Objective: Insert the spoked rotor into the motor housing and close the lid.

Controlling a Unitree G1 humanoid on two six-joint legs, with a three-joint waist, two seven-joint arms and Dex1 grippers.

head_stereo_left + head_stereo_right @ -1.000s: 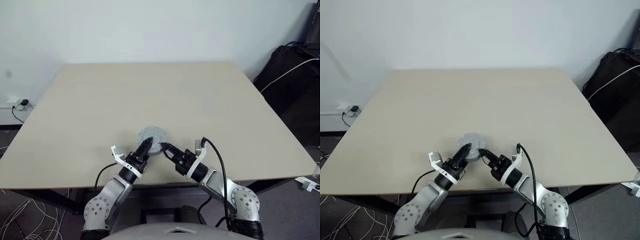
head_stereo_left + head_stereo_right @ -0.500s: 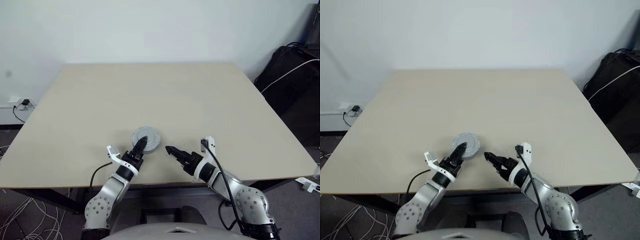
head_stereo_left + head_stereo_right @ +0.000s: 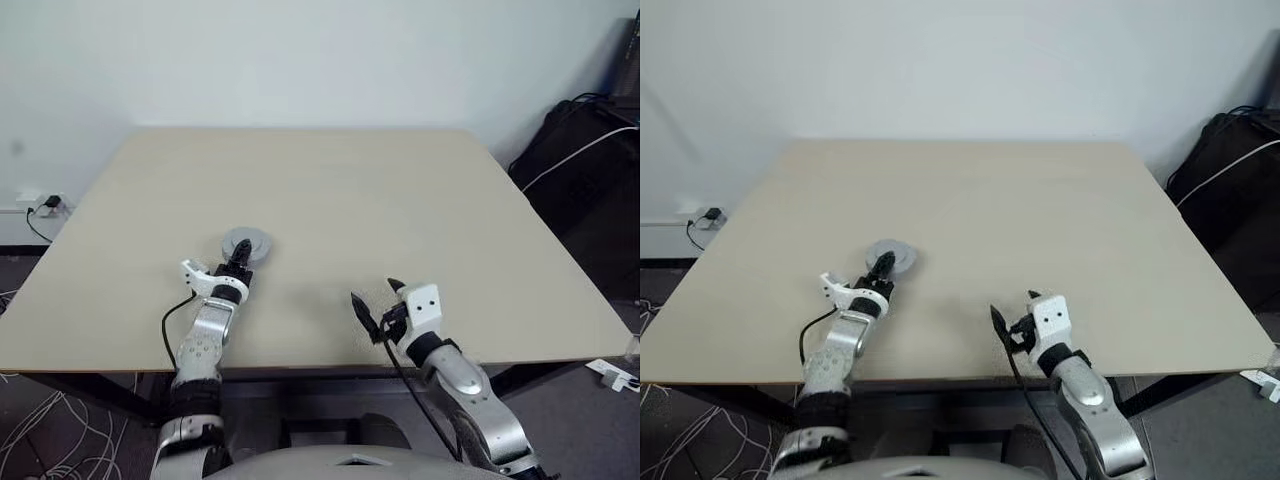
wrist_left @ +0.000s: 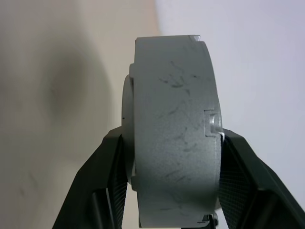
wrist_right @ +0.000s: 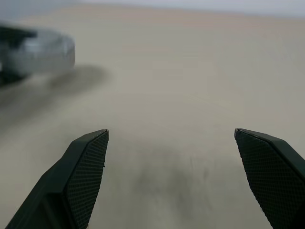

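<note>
The motor housing point(image 4: 174, 133) is a scuffed grey puck, seen edge-on between the two black pads of my left gripper point(image 3: 242, 259), which is shut on it. In the head views it sits low over the table's left-middle with its plain grey lid point(image 3: 247, 242) closed on top. I cannot see the spoked rotor. My right gripper point(image 3: 375, 294) hovers near the table's front edge, right of centre, open with nothing between its fingers. It is well apart from the housing, which shows blurred in the right wrist view point(image 5: 42, 51).
The beige table point(image 3: 400, 200) is bare around both arms. Its front edge runs just below the grippers. A black bag point(image 3: 590, 170) with a white cable stands off the table at the right. Loose cables point(image 3: 40, 440) lie on the floor at the left.
My right gripper has let go of the housing, opened wide, rolled over and drawn back to the right. My left gripper has carried the housing leftward and farther out over the table.
</note>
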